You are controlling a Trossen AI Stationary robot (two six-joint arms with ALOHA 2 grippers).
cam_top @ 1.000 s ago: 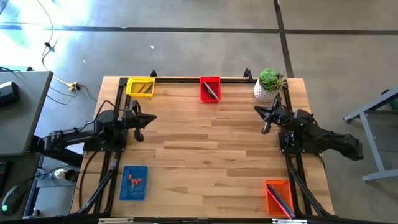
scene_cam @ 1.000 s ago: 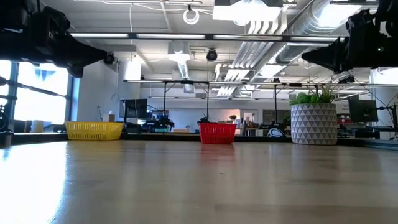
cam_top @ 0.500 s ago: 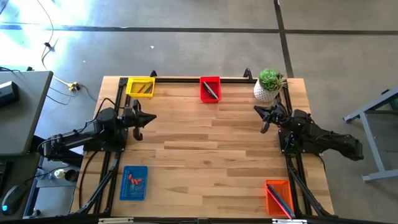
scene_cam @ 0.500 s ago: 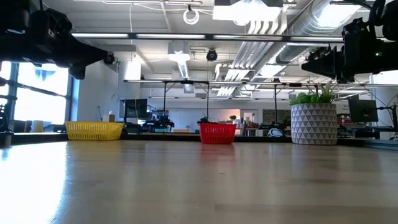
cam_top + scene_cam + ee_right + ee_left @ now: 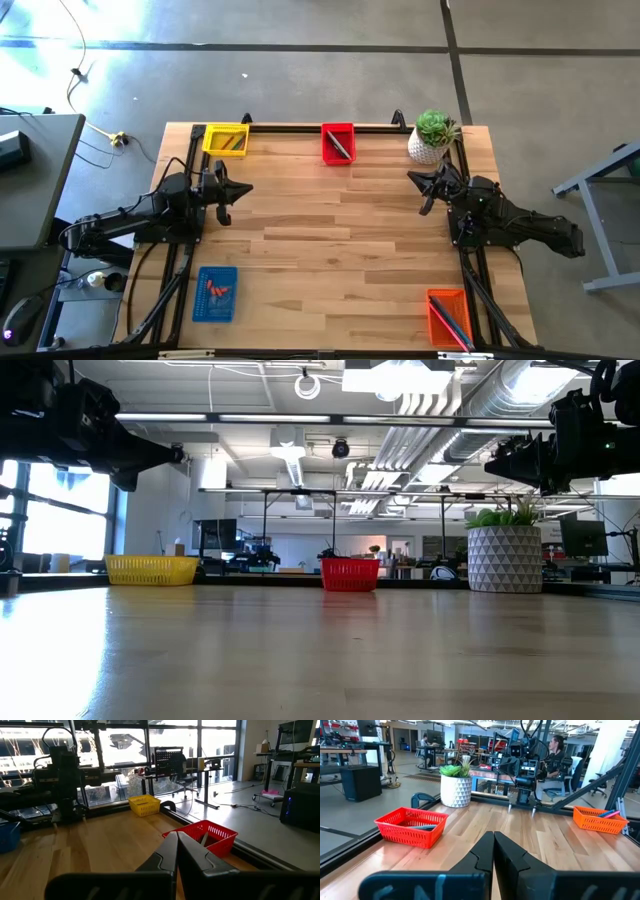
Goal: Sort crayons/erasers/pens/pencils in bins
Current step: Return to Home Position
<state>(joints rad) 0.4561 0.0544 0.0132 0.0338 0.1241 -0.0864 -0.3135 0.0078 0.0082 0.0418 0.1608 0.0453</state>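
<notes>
Both arms are parked at the sides of the counter (image 5: 330, 240) right now, neither one carrying anything. The left arm (image 5: 130, 215) comes in from the left edge. Its left jaws hang over the wood roughly level with the middle of the counter, pointing across to the right side. On its own wrist camera the two fingers (image 5: 482, 855) are pressed flat together, clenched on nothing. Same deal opposite: the right arm (image 5: 510, 225) comes in from the right edge. The right jaws hang near the white plant pot (image 5: 428, 146) and point back toward the left arm, fingers (image 5: 167, 852) squeezed tight with nothing between them. The bins are spread round the edges, well apart from each other. The yellow bin (image 5: 225, 128) is at the back left corner. The red bin (image 5: 338, 126) is about midway along the back edge, and the pot sits at the back right corner. The blue bin (image 5: 201, 296) lies toward the front left, on the front side of the left arm, and the orange bin (image 5: 447, 292) is in the front right corner. The red one has a couple of dark pen-like sticks in it, and the blue one has some small reddish bits. The orange one has a few long thin sticks, one of them pinkish. The yellow one has something thin lying in it that I honestly can't make out.
</notes>
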